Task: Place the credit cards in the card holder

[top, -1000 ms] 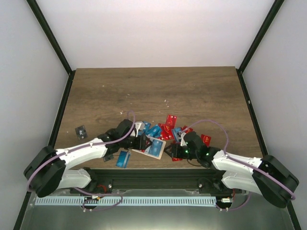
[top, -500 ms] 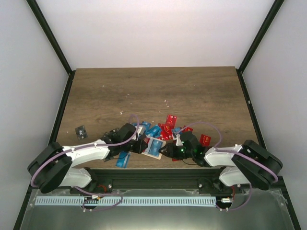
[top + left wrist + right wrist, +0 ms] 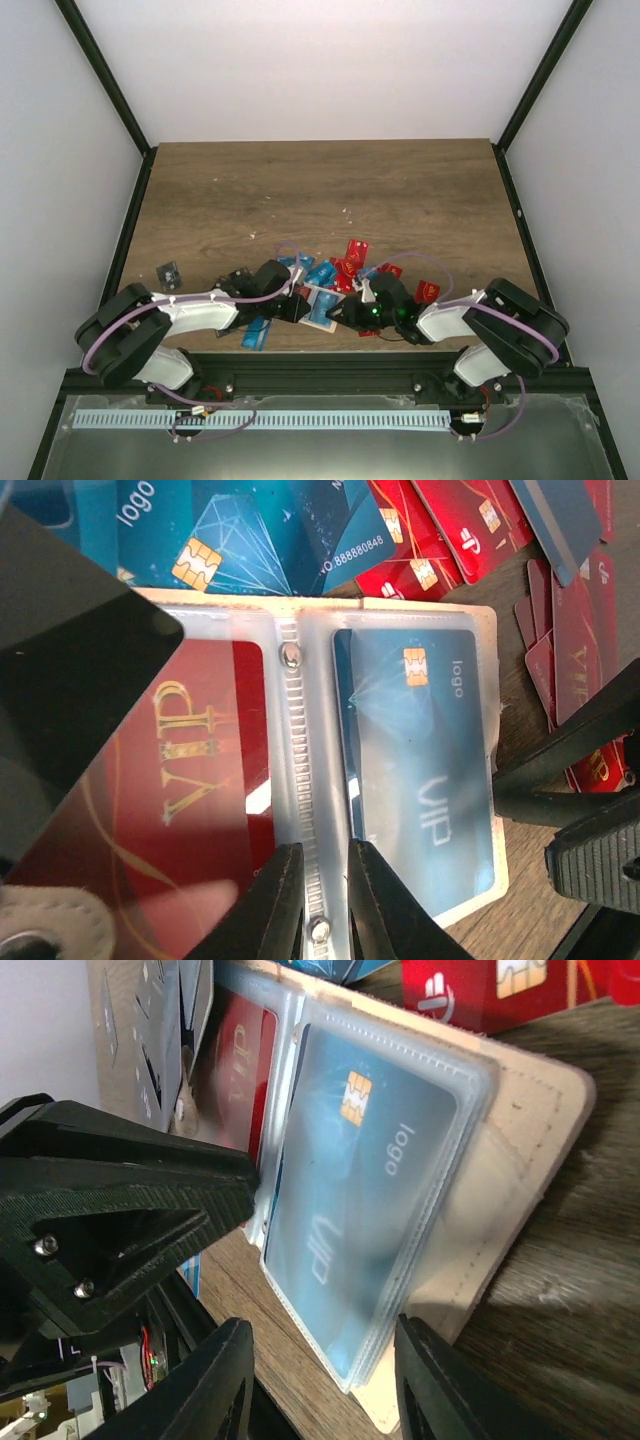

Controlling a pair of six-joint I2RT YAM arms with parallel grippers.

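- Close to the middle of the near edge of the brown wood-grain surface, the pale beige, flat card holder with clear plastic sleeves is lying open between the two grippers.
- The left gripper is pinching the stitched middle seam of the sleeves, its fingers nearly together with only that strip between them.
- A red plastic card marked VIP is sitting in the left sleeve, and a blue plastic card marked VIP, with a gold chip, is sitting in the right sleeve.
- The right gripper is standing with its fingers well apart at the holder's outer edge. A corner of the blue card's sleeve is lying between them, and I cannot tell whether they are touching it.
- Loose red and blue credit cards are lying in an overlapping heap just beyond the holder, toward the far edge.
- One more loose blue card is lying at the near edge, beside the left arm.
- A small black card is lying alone close to the left edge, well apart from the heap.
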